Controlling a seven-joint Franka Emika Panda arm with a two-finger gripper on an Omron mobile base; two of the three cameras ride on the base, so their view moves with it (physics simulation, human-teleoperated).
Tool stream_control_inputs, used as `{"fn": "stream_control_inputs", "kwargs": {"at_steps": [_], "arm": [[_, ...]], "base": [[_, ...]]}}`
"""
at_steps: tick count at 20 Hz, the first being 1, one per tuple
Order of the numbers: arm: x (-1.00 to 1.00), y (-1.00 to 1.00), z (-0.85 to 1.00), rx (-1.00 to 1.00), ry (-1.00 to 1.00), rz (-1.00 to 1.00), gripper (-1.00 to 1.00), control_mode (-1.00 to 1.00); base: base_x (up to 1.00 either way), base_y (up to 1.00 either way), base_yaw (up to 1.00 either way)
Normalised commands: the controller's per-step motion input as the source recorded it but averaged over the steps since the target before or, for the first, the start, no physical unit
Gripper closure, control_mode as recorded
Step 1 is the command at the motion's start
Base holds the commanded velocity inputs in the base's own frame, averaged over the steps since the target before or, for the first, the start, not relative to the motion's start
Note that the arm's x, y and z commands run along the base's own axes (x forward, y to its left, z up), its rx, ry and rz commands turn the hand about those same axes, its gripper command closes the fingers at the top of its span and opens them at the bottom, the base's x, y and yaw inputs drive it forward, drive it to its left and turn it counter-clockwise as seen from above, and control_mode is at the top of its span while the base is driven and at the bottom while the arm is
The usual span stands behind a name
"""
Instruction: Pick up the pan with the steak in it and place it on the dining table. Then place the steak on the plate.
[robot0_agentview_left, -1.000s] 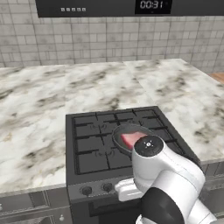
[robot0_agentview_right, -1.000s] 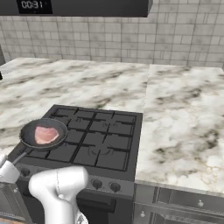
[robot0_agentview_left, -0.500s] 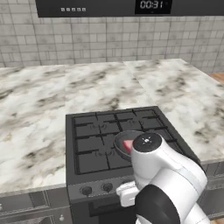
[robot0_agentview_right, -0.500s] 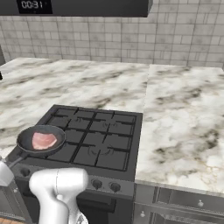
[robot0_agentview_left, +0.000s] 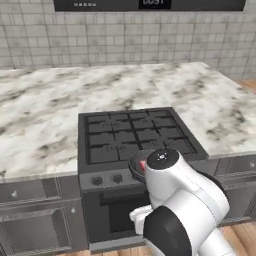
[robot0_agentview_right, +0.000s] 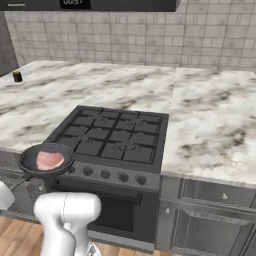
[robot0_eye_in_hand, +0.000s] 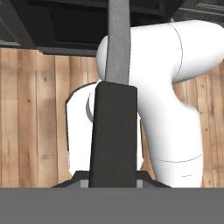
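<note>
**Pan held off the front of the stove**

The black gas stove sat in a marble counter, with a small dark mug far back to its left and tiled wall behind. The pan, carrying the steak, hung just past the stove's front left corner, above its knobs. Below the stove front, over wooden floor, the gripper was clamped on the pan's long handle.
</note>
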Motion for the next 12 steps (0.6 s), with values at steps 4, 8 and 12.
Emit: {"fn": "stream_control_inputs", "kwargs": {"at_steps": [4,8,12], "arm": [[0.00,0.00,0.00,0.00,0.00,0.00,1.00,1.00],[0.00,0.00,0.00,0.00,0.00,0.00,1.00,1.00],[0.00,0.00,0.00,0.00,0.00,0.00,1.00,1.00]], "base": [[-0.29,-0.12,0.44],[-0.20,-0.06,0.48],[-0.14,-0.02,0.49]]}}
